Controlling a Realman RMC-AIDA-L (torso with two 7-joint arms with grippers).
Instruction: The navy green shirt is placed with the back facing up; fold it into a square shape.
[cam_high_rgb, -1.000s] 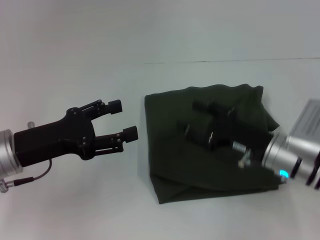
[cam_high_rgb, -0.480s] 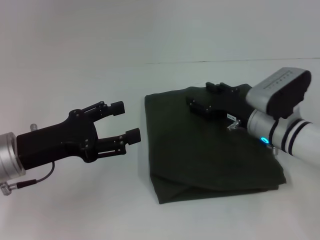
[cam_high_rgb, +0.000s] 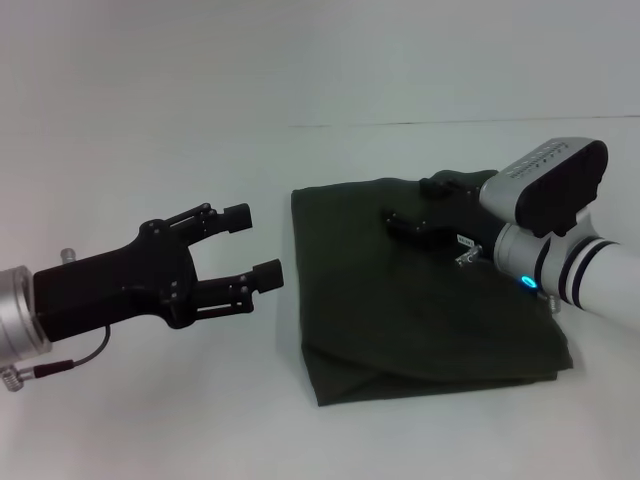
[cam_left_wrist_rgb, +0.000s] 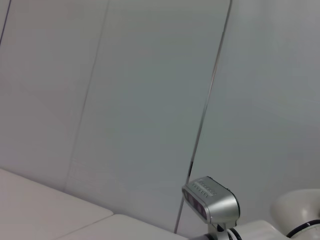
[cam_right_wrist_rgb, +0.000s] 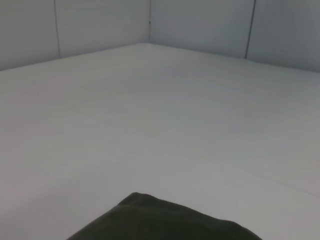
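The navy green shirt (cam_high_rgb: 400, 310) lies folded into a rough square on the white table, right of centre, plain side up. An edge of the shirt (cam_right_wrist_rgb: 165, 222) also shows in the right wrist view. My right gripper (cam_high_rgb: 422, 204) hovers over the shirt's far part, its dark fingers apart and holding nothing. My left gripper (cam_high_rgb: 255, 243) hangs open just left of the shirt's left edge, pointing toward it without touching it.
The white table (cam_high_rgb: 200, 420) spreads around the shirt, with bare surface to the left and at the front. Pale wall panels rise behind it. The left wrist view shows the right arm's silver camera housing (cam_left_wrist_rgb: 210, 200) against the wall.
My right arm came down from above the shirt's middle and swung toward its far right part, then drew back slightly to the right. The left gripper barely moved. The shirt stayed folded.
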